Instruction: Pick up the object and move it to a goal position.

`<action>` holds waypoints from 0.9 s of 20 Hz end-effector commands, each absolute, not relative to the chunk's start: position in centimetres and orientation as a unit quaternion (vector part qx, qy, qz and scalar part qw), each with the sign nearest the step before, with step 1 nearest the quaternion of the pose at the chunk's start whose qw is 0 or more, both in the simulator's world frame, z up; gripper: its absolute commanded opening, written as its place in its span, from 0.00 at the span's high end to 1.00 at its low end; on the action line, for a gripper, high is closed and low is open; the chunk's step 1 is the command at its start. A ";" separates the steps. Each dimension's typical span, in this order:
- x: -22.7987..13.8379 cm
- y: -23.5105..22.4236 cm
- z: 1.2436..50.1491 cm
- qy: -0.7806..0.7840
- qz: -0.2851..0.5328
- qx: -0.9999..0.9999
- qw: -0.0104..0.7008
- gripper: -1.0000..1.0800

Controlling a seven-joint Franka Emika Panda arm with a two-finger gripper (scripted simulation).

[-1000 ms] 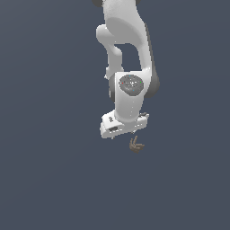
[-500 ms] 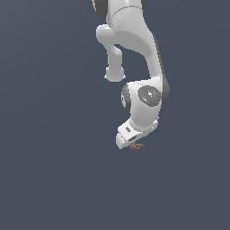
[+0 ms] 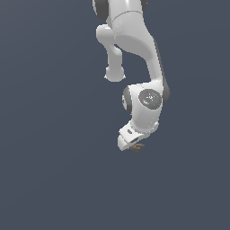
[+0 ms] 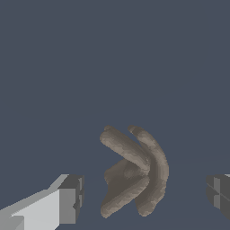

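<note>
shifted since earlier: our arm, now toward the exterior view's right and lower. gripper (image 4: 143, 197): fingers spread apart, nothing clamped. object (image 4: 134, 173): between them, touching neither. we advise closing evenly around its bend before lifting.

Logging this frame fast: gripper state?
Gripper: open, fingers apart on either side of the brown object, not touching it.
</note>
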State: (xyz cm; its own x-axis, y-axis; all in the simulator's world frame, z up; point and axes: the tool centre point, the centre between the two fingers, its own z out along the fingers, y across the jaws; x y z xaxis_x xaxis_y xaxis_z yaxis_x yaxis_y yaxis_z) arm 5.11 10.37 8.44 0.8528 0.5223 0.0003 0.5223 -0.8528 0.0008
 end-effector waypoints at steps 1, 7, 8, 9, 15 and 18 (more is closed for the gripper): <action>5.0 10.4 7.3 0.272 0.000 0.962 0.000 0.04; 5.0 10.4 4.5 0.274 0.000 0.962 0.000 0.04; 5.0 10.4 4.3 0.274 0.000 0.962 0.000 0.04; 5.1 10.4 4.2 0.274 0.000 0.962 0.000 0.04; 5.1 10.5 4.3 0.274 0.000 0.962 0.000 1.00; 5.1 10.5 4.3 0.274 0.000 0.962 0.000 1.00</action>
